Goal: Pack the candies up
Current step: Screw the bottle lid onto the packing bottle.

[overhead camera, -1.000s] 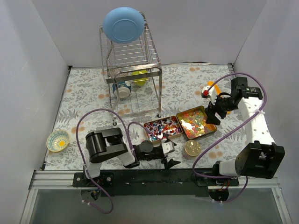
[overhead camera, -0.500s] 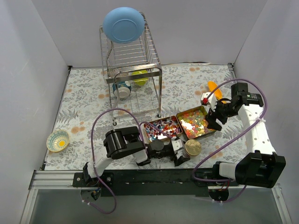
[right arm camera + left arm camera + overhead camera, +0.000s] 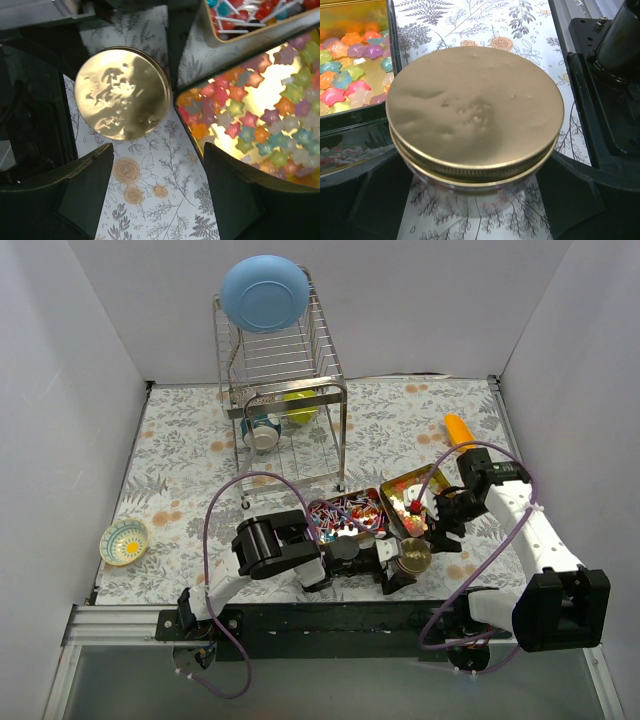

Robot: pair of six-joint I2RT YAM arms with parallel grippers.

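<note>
A glass jar with a gold lid (image 3: 413, 554) stands on the flowered cloth by the near edge. It fills the left wrist view (image 3: 475, 107). My left gripper (image 3: 400, 566) is open, with one finger on each side of the jar (image 3: 477, 200); I cannot tell whether they touch it. The candies lie in two open gold tins: coloured star sweets (image 3: 260, 115) in the right tin (image 3: 400, 487), and wrapped red, blue and white ones (image 3: 345, 512) in the left tin. My right gripper (image 3: 430, 523) is open and empty, over the cloth between jar and star tin (image 3: 160, 200).
A wire dish rack (image 3: 285, 400) with a blue bowl (image 3: 265, 292) on top and cups inside stands at the back. A small patterned bowl (image 3: 124, 541) is at the near left. An orange carrot-like object (image 3: 459, 428) lies at the right.
My left arm has reached to the right until its fingers straddle the jar. My right arm has come down and forward, from beyond the star tin to its near corner by the jar.
</note>
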